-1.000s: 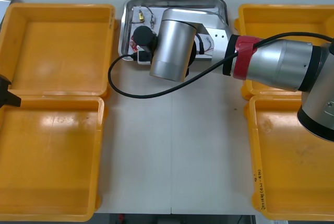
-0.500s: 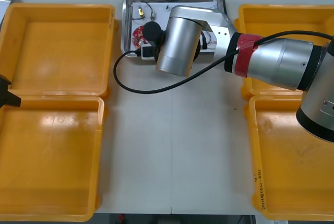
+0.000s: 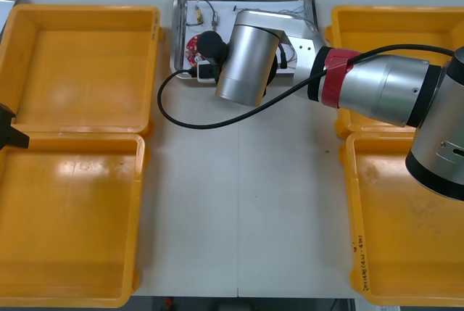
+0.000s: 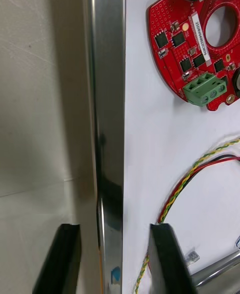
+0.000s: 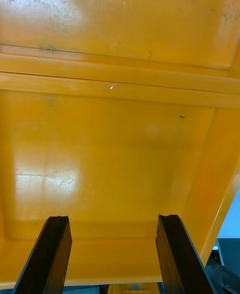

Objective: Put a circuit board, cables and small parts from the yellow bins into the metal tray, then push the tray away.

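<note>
The metal tray (image 3: 177, 30) lies at the far middle of the table, white inside. In it are a round red circuit board (image 3: 193, 47), small metal parts (image 3: 197, 15) and a red and yellow cable (image 4: 195, 174). My right arm (image 3: 246, 57) reaches across the tray and covers much of it. In the right wrist view my right gripper (image 4: 111, 228) is open, one finger on each side of the tray's shiny rim (image 4: 107, 99), with the circuit board (image 4: 200, 39) beyond. My left gripper (image 5: 114, 221) is open and parked over a yellow bin (image 5: 120, 144), seen at the left edge (image 3: 9, 128).
Two yellow bins (image 3: 80, 64) (image 3: 69, 217) stand at the left and two (image 3: 391, 21) (image 3: 406, 238) at the right, all bare inside. The arm's own black cable (image 3: 188, 119) loops over the table in front of the tray.
The tray has slid farther away with my right arm. My right gripper's fingers have spread off the tray's rim. The left arm has not moved.
</note>
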Motion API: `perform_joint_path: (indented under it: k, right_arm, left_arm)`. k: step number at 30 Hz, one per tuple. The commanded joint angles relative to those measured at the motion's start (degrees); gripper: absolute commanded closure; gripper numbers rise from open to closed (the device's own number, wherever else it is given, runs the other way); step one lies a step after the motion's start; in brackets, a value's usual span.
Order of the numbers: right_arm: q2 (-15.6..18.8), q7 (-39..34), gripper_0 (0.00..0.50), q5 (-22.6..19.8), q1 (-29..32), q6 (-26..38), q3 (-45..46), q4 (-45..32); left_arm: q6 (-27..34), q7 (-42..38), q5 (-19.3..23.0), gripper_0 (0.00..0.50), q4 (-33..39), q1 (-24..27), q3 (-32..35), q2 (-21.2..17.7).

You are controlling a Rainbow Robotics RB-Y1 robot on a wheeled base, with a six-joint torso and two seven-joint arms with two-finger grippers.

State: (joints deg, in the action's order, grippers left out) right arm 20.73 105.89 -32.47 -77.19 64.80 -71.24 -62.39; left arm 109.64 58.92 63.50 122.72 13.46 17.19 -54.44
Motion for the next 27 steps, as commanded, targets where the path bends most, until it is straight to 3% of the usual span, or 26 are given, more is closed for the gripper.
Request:
perform_joint_path:
  k: [1, 8, 13, 27]
  right_arm:
    - [-1.0, 2.4, 0.0, 0.6, -3.2, 0.8, 2.2, -0.4]
    - [-1.0, 1.8, 0.0, -2.7, -3.1, 8.4, 7.1, -3.1]
    - [-1.0, 0.6, 0.0, -2.8, -1.0, 15.7, 13.1, -7.4]
    - [-1.0, -4.2, 0.0, 1.3, 10.8, 43.8, 32.7, -29.6]
  left_arm:
    - [0.4, 6.0, -0.4, 0.0, 1.6, -0.8, 1.6, -2.2]
    - [0.4, 6.0, -0.4, 0.0, 1.6, -0.8, 1.6, -2.2]
    - [0.4, 6.0, -0.4, 0.0, 1.6, -0.8, 1.6, -2.2]
    - [0.4, 6.0, -0.4, 0.0, 1.6, -0.8, 1.6, -2.2]
